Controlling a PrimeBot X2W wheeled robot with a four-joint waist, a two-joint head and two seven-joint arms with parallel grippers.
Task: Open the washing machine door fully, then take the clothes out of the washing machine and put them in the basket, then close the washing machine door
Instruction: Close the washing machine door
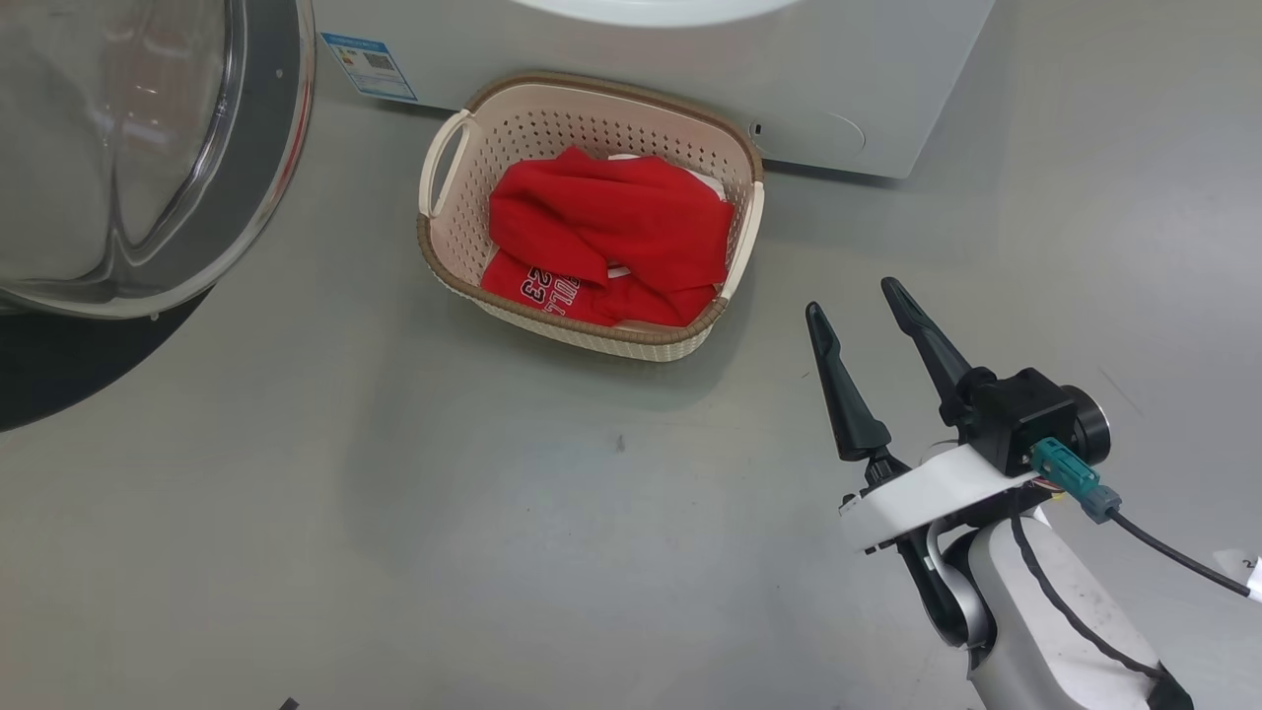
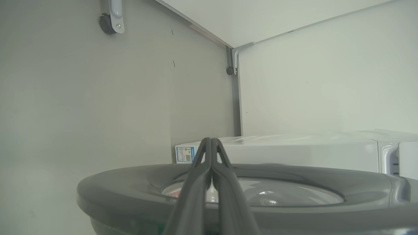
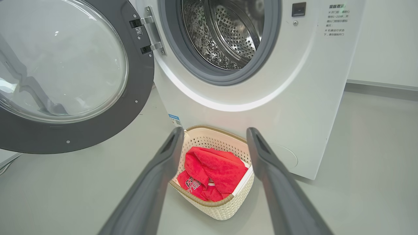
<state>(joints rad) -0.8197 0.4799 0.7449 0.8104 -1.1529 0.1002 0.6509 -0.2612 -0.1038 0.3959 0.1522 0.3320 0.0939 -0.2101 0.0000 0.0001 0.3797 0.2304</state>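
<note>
The washing machine door (image 1: 281,168) stands swung wide open at the upper left of the head view, black rim around a clear glass bowl. The washing machine (image 3: 303,98) shows its steel drum (image 3: 225,32) with no cloth in sight. Red clothes (image 1: 611,247) with white lettering lie in the cream basket (image 1: 449,237), which stands on the floor against the machine's front. My right gripper (image 1: 854,298) hangs open, right of the basket and nearer me, holding nothing. My left gripper (image 2: 211,141) is shut and empty, its fingers reaching over the door's rim (image 2: 130,186); whether they touch it I cannot tell.
Grey floor (image 1: 394,513) spreads around the basket. White walls meet in a corner (image 2: 235,98) behind the machine. The open door (image 3: 140,81) hangs on its hinges (image 3: 148,32) at the left of the drum mouth. A blue sticker (image 1: 367,65) marks the machine's lower front.
</note>
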